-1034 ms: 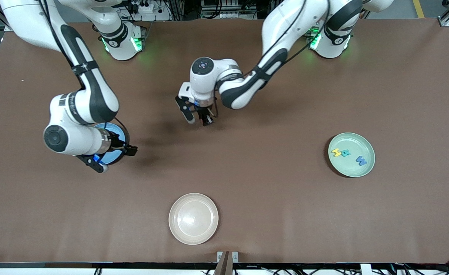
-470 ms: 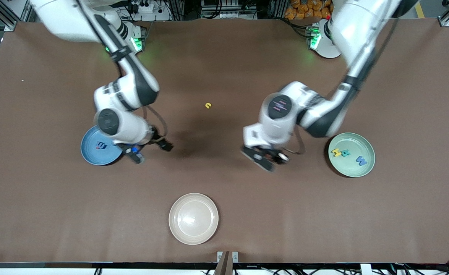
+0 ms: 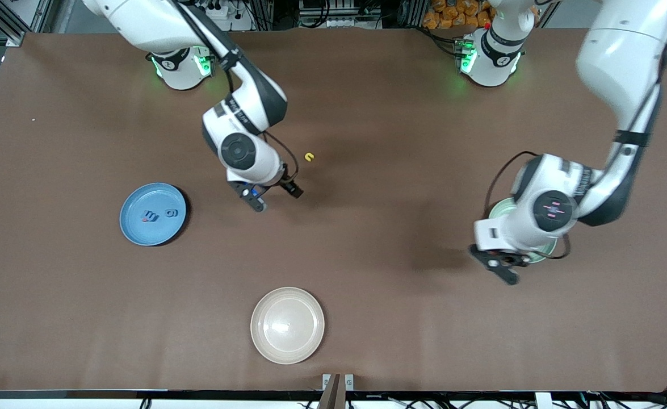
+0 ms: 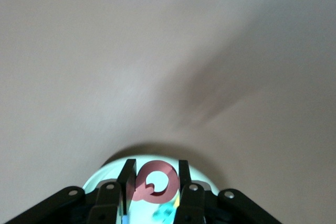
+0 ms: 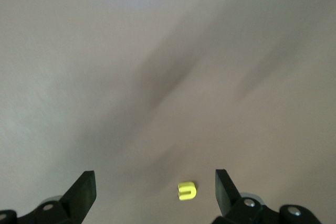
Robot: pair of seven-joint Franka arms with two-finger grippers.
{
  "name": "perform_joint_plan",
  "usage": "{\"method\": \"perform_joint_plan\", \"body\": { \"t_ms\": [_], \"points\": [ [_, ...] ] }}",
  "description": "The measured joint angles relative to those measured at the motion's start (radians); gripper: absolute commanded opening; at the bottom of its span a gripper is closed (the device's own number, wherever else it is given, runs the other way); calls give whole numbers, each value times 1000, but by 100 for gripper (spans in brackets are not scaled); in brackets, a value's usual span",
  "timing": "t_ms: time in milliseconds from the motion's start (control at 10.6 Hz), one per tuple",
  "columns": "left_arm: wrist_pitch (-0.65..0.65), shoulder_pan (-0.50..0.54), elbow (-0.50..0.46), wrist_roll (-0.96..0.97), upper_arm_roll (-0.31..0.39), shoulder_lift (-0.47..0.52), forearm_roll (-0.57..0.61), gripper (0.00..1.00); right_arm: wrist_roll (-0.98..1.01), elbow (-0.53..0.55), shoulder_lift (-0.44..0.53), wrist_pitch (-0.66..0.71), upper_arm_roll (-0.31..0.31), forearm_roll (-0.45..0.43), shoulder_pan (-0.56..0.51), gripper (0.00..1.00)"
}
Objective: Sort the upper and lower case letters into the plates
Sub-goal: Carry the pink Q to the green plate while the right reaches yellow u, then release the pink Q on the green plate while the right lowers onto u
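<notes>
**A:** Start with the big things. What has moved on the wide brown table (image 3: 367,318)?

**B:** Both arms have swung apart. The left arm, which was at the middle of the table a second ago, now has its wrist over the pale mint green round plate (image 3: 495,209), hiding most of it. The right arm has left the plain blue round plate (image 3: 152,214) and gone toward the table's middle.

**A:** And the cream-beige plate (image 3: 287,324)?

**B:** Unchanged, nothing in it, nearest the front camera.

**A:** The grippers?

**B:** The left gripper (image 4: 155,182) is clamped on a red-pink chunky capital Q (image 4: 156,183), hanging above the mint plate's rim. The right gripper (image 5: 155,184) has its fingers spread wide with nothing between them, over bare table close to the small yellow lowercase letter (image 3: 309,157).

**A:** Meaning?

**B:** The blue plate now shows a dark blue letter (image 3: 170,213) beside the red and blue one (image 3: 150,216), so a lowercase piece has just been delivered. I judge the Q is about to join the capitals, and the yellow letter is the last loose piece.
</notes>
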State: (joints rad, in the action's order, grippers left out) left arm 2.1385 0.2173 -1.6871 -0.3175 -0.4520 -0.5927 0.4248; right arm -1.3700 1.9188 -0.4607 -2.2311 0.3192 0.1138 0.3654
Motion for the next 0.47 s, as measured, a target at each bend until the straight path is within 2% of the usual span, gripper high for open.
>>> {"method": "perform_joint_plan", "body": {
  "t_ms": [94,188,282,376,470],
  "points": [
    [-6,32,-30,-5,0,16,-2,0,-32,47,-1,-76,14,-10,27,100],
    [-11,55,-65,-4,1,35,-20,8,-66,83,-2,-133,25,-25,54,100],
    [-14,69,-93,-3,8,51,-41,49,-86,100,0,-158,43,-40,69,100],
    [-14,76,-113,-3,28,63,-52,62,-95,113,7,-179,57,-54,72,100],
    [-14,81,-123,-3,41,73,-63,100,-95,143,19,-229,66,-59,72,100]
  ]
}}
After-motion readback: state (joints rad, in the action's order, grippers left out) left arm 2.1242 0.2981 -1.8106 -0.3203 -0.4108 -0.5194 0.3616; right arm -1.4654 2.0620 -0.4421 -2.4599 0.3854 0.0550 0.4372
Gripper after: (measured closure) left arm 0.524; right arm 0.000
